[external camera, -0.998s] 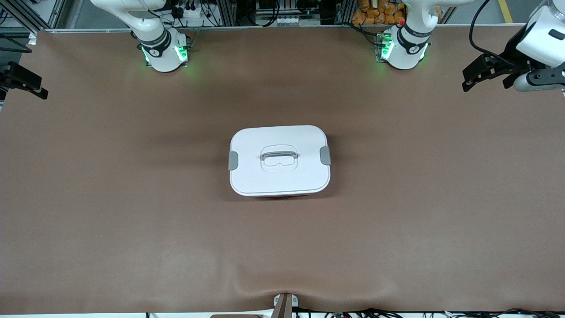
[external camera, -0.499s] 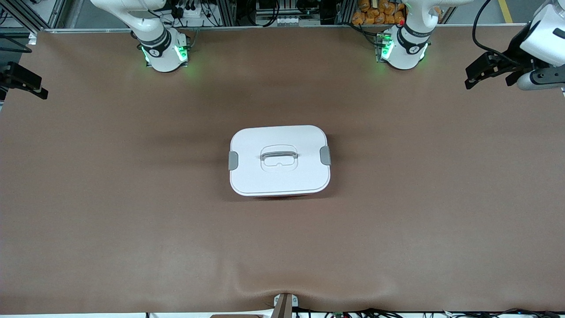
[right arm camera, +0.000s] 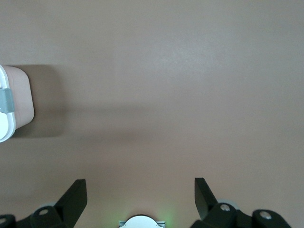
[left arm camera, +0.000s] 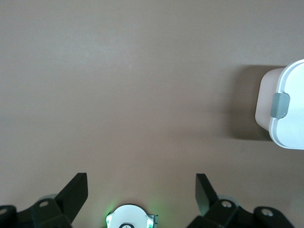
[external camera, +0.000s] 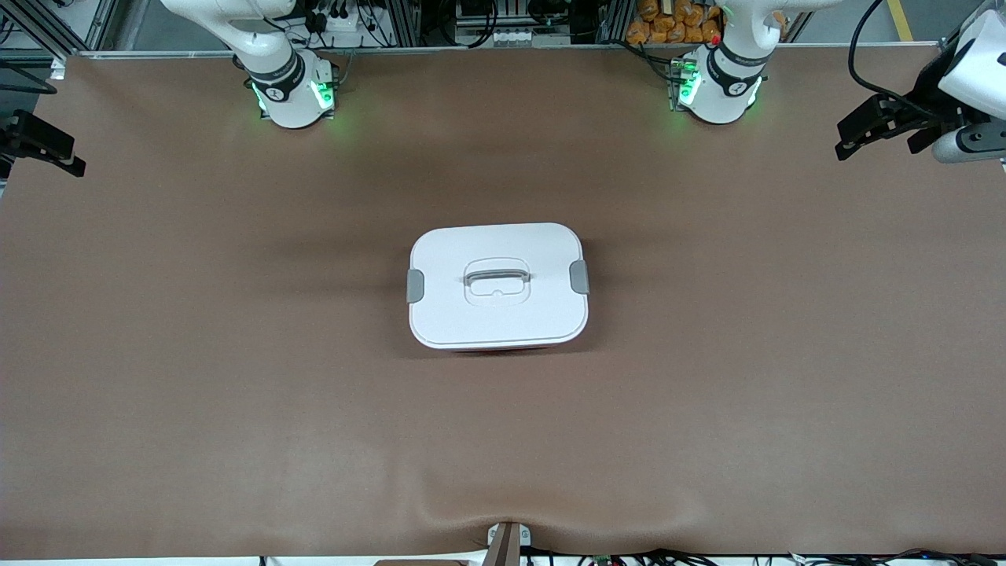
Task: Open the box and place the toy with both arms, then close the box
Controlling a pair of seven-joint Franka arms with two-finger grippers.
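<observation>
Lifting the white-lidded translucent pink plastic box [external camera: 497, 284], at twelve o'clock from the camera, could fail while its grey side clips [external camera: 579, 277] remain latched; the left gripper [left arm camera: 141, 191] and right gripper [right arm camera: 140, 191], fingers apart, are held high over bare table.

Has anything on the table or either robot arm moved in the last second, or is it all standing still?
Only the left gripper moved: it drifted outward over the left arm's end of the table, away from the box. Its fingers are open and empty. Nothing was grasped or let go. The box kept its place in the middle of the table, lid on. The right gripper waits, open, at the right arm's end.
</observation>
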